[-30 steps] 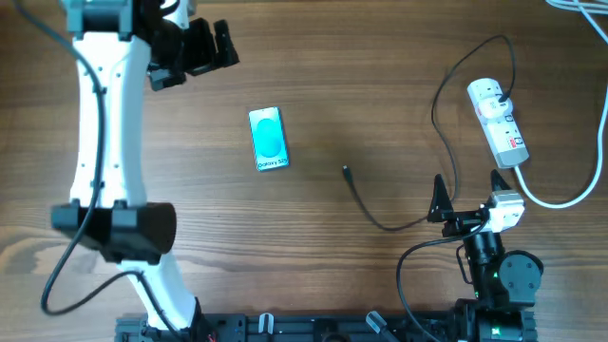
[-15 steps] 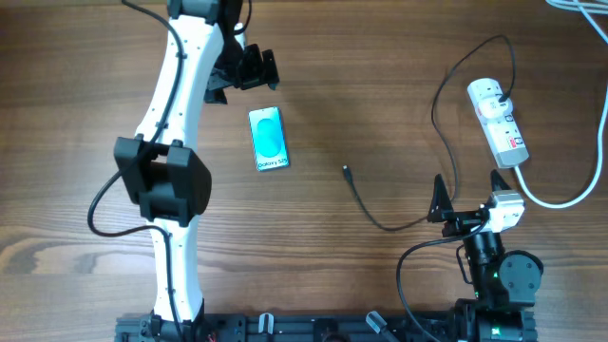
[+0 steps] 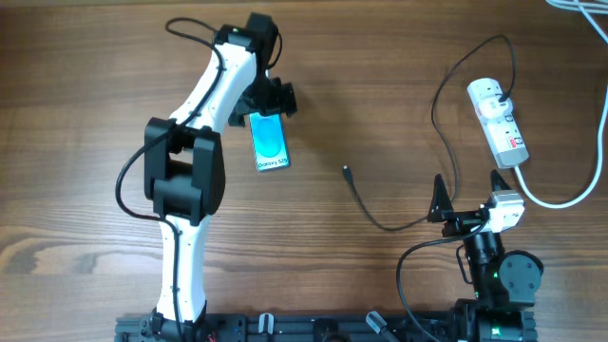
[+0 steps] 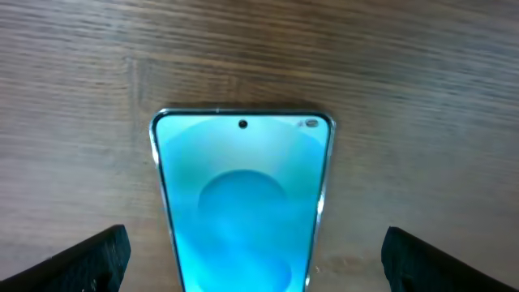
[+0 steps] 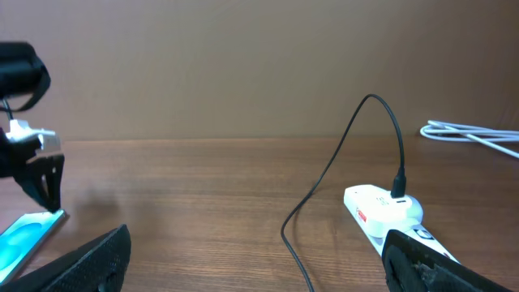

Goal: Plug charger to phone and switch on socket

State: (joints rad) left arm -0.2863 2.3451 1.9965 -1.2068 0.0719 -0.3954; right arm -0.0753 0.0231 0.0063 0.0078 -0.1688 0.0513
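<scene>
The phone [image 3: 270, 142] lies flat on the table with its teal screen up. It fills the lower middle of the left wrist view [image 4: 242, 211]. My left gripper [image 3: 265, 101] hovers over the phone's far end, open, one finger on each side of the phone [image 4: 251, 259]. The black charger cable [image 3: 446, 95] runs from the socket [image 3: 497, 122] in a loop to its connector tip [image 3: 347, 172], which lies free on the table right of the phone. My right gripper [image 3: 467, 193] is open and empty near the front right; in its view [image 5: 259, 259] the cable [image 5: 324, 182] and socket [image 5: 388, 209] show.
A thick white cord [image 3: 570, 195] curves from the socket to the table's right edge. More white cord [image 3: 579, 14] lies at the back right corner.
My left arm has swung right and toward the front, from the back left of the table to directly over the phone's far end. The right arm, cable and socket have not moved.
</scene>
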